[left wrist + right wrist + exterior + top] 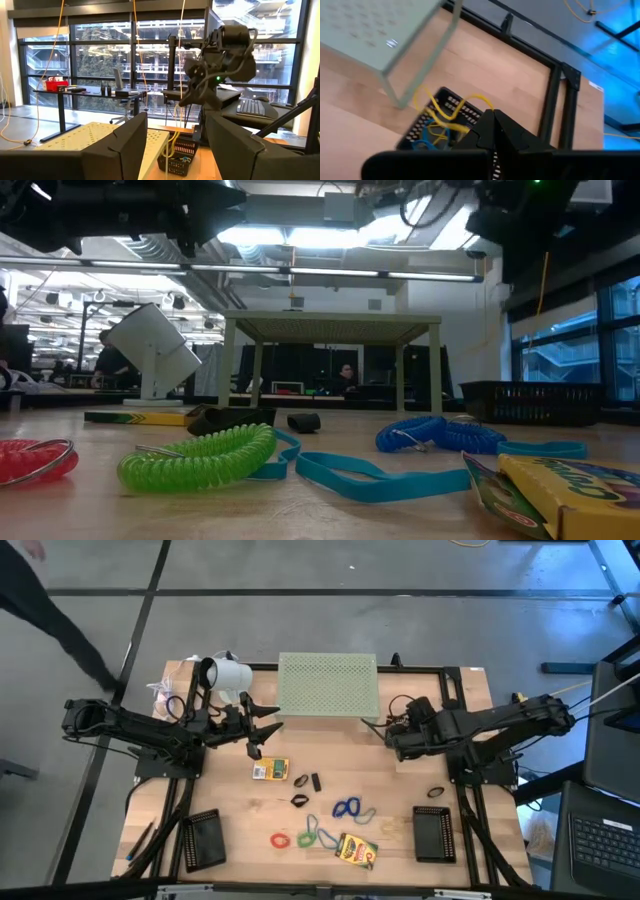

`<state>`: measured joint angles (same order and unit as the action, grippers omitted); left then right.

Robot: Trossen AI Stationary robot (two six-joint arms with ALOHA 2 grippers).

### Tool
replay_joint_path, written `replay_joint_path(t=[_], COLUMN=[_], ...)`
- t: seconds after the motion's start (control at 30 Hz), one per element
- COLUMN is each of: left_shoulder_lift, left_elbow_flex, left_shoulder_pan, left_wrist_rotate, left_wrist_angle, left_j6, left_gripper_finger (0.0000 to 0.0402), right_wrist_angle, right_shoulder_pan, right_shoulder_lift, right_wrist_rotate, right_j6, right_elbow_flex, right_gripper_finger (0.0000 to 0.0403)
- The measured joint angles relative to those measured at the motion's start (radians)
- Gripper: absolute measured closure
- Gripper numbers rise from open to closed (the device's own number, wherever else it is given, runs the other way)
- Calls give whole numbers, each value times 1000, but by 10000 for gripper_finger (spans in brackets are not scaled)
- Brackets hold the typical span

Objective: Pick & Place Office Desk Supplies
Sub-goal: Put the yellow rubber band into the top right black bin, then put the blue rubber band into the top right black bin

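One yellow-and-green crayon box (270, 770) lies flat mid-table, and a second (356, 851) lies near the front edge. Between them lie red (280, 839), green (308, 837) and blue (347, 808) coiled loops and small black clips (301, 781). My left gripper (262, 728) hovers open by the stand's left front corner, pointing toward the table's right, with nothing between its fingers (125, 147). My right gripper (492, 120) is shut on a yellow loop. It slants down above a black basket (432, 125) that holds yellow and blue loops, by the stand's right front leg.
A pale green perforated stand (328, 687) sits on its legs at the table's far middle. A white lamp-like object (228, 673) is at its left. Two black trays (203, 838) (434, 833) lie near the front corners. A dark loop (436, 792) lies at the right.
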<state>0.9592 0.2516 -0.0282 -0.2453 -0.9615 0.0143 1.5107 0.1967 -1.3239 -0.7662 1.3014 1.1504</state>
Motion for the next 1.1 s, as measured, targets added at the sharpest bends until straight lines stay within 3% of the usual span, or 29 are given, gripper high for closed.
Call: replay_joint_path(t=[0.43, 0.93, 1.1], left_shoulder_lift=[0, 0, 0], left_elbow_flex=[0, 0, 0], left_shoulder_pan=[0, 0, 0], left_wrist_rotate=[0, 0, 0], left_wrist_angle=[0, 1, 1], left_j6=[0, 0, 0], left_gripper_finger=[203, 203, 203], right_wrist_angle=[-19, -29, -140], right_shoulder_pan=[-19, -19, -19], right_shoulder_lift=[0, 0, 0], right_wrist_rotate=[1, 54, 209], right_j6=[0, -27, -7], right_elbow_flex=[-26, -26, -26], right_gripper_finger=[380, 251, 234])
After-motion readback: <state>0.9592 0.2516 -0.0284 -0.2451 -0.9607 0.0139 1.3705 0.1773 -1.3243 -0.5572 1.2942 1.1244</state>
